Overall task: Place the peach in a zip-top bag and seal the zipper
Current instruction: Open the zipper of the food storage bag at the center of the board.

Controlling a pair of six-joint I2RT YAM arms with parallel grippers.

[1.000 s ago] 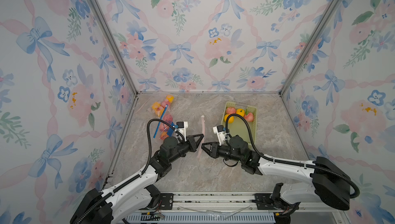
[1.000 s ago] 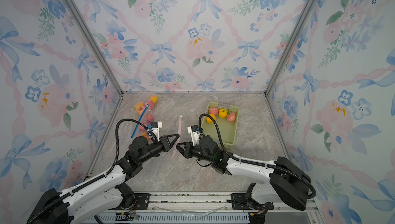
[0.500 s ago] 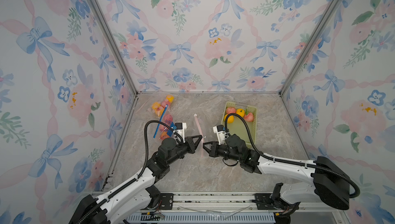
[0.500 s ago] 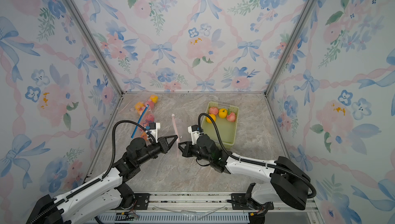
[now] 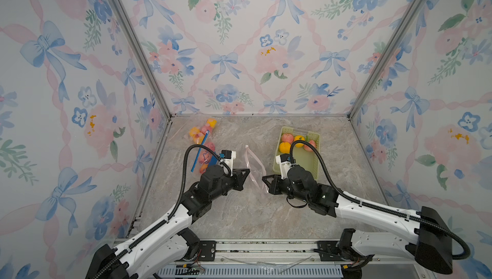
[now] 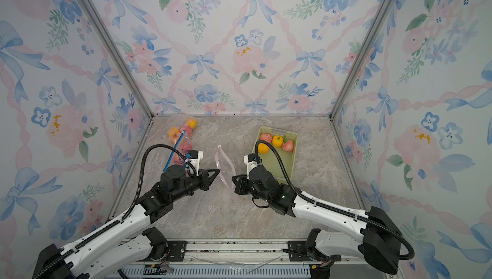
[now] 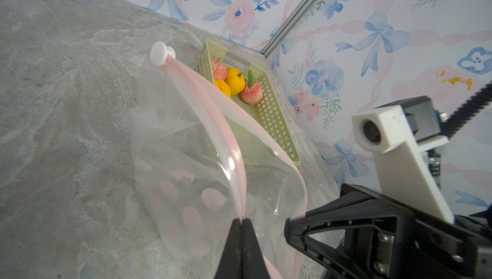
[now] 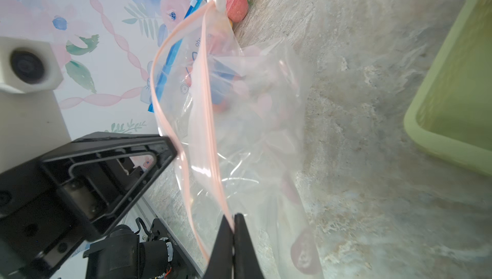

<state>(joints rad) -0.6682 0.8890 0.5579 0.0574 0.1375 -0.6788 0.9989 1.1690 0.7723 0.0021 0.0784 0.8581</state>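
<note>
A clear zip-top bag (image 5: 255, 163) with a pink zipper strip and pink dots hangs upright between my two grippers in mid-table, its mouth spread into a narrow loop. Its white slider (image 7: 159, 53) sits at the far end of the strip. My left gripper (image 7: 241, 220) is shut on one lip of the bag (image 6: 225, 162). My right gripper (image 8: 233, 215) is shut on the opposite lip. Two peaches (image 5: 287, 138) (image 5: 310, 146) lie in the green basket (image 5: 315, 158) with two oranges (image 5: 285, 147), behind my right arm. One peach (image 7: 251, 92) has a green leaf.
At the back left lies a heap of bagged fruit (image 5: 203, 142) with a blue-zippered bag (image 5: 199, 155) close to my left wrist. Flowered walls close in the table (image 5: 239, 211) on three sides. The two gripper tips (image 5: 249, 170) (image 5: 263, 178) stand a short way apart.
My right gripper has shut on the bag's lip and drawn to the right, away from the left gripper. The bag's mouth has spread from a thin line into a loop.
</note>
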